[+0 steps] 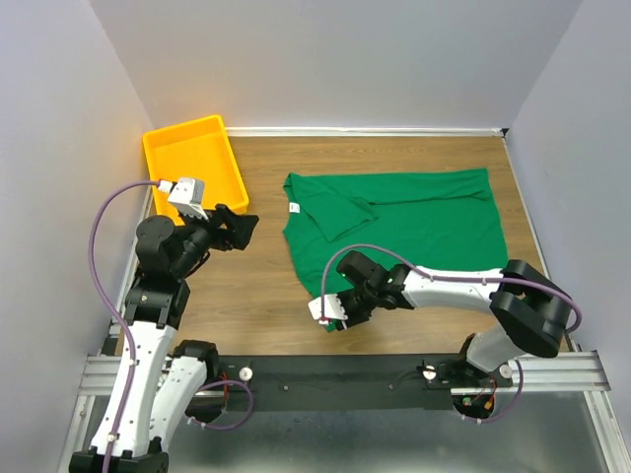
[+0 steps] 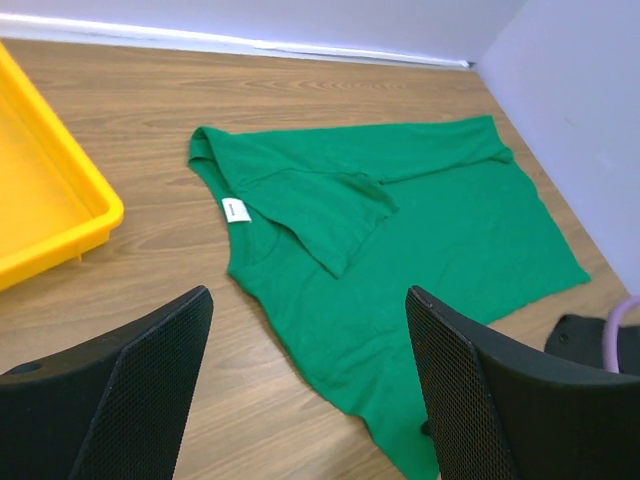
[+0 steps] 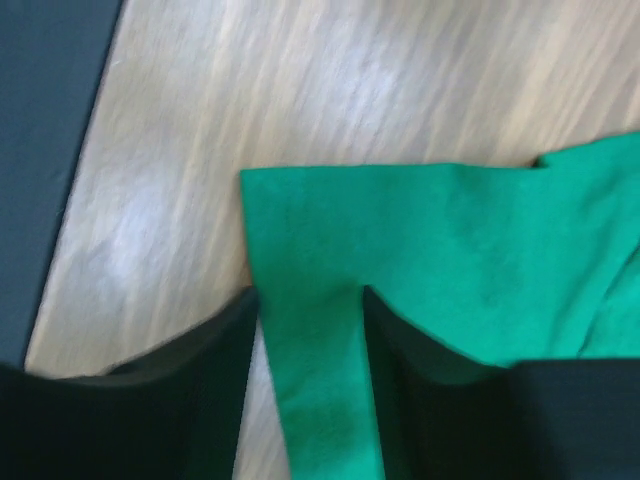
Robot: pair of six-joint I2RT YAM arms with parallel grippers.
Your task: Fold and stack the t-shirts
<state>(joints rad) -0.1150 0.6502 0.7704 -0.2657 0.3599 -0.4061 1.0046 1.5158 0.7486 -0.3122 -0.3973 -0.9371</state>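
Task thing: one green t-shirt lies mostly flat on the wooden desk, right of centre, with its neck toward the left side and the white neck tag showing.
Fold state: one sleeve lies turned in over the chest. The rest of the body is spread out, so I judge the folding barely begun.
Stack place: a yellow tray sits at the far left of the desk, apart from the cloth, with nothing visible in it.
Right claw: the right claw is low at the end of the shirt's near sleeve. In the wrist view its fingers stand partly apart, with a strip of green cloth running between them and filling the gap. I cannot tell whether that cloth is firmly pinched.
Left claw: the left claw hangs above the desk beside the tray, its jaws wide and holding nothing, pointing across at the shirt.
Step in hand: taking hold of the near sleeve's end, likely to fold that sleeve in.
Next move calls for: a sure pinch on that sleeve end before any lift. The sleeve end then needs to go up and in over the shirt's body, low enough that the cloth lays flat on itself.
Likely need: the free arm holding the shirt down, so that the fold line stays straight.
Risk: a one-sided pull could drag the whole shirt across the desk or undo the tucked sleeve.
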